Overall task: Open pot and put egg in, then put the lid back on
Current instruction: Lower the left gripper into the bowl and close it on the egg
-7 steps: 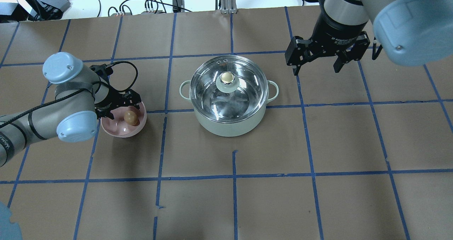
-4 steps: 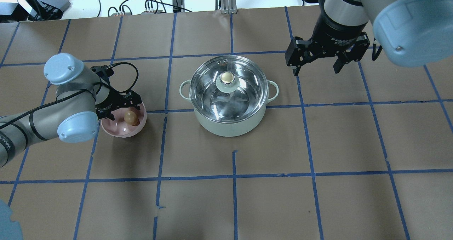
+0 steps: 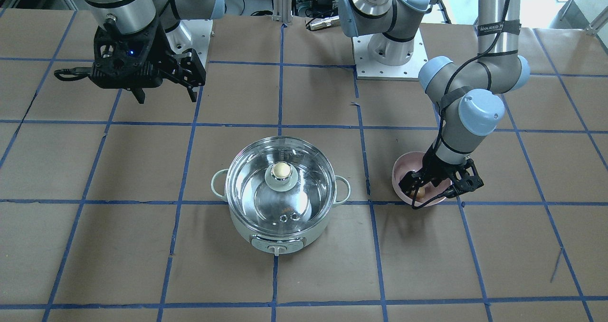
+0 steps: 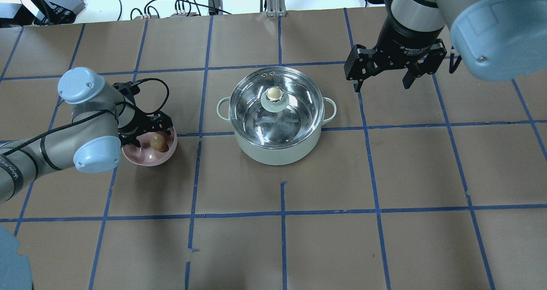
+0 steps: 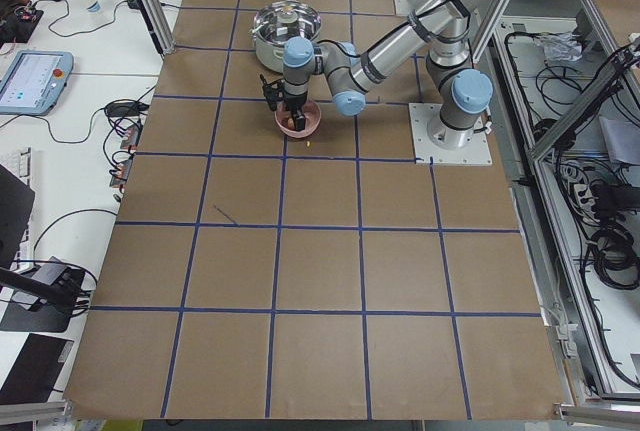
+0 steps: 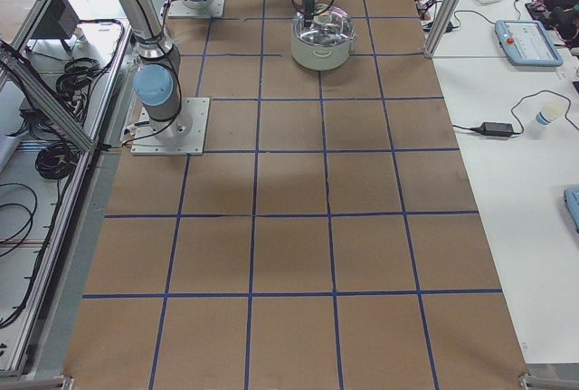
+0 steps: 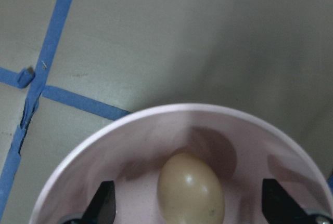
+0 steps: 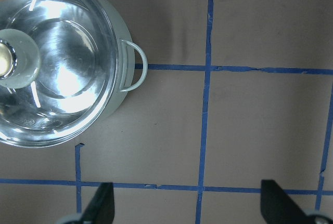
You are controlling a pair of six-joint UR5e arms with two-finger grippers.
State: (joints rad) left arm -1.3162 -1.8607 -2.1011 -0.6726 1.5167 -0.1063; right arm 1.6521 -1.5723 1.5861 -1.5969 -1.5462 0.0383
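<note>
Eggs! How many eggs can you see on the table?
1. The egg lies in the pink bowl, between the open fingers of the left gripper. None shows in the pot through its glass lid.

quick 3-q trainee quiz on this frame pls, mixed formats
1. True or false: the lid is off the pot.
2. Multiple choice: the egg lies A) in the pot, B) in the pink bowl, C) on the lid.
3. Fill in: the left gripper is lowered into the bowl with its jaws ____ on either side of the egg.

Key: 1 false; 2 B; 3 open.
</note>
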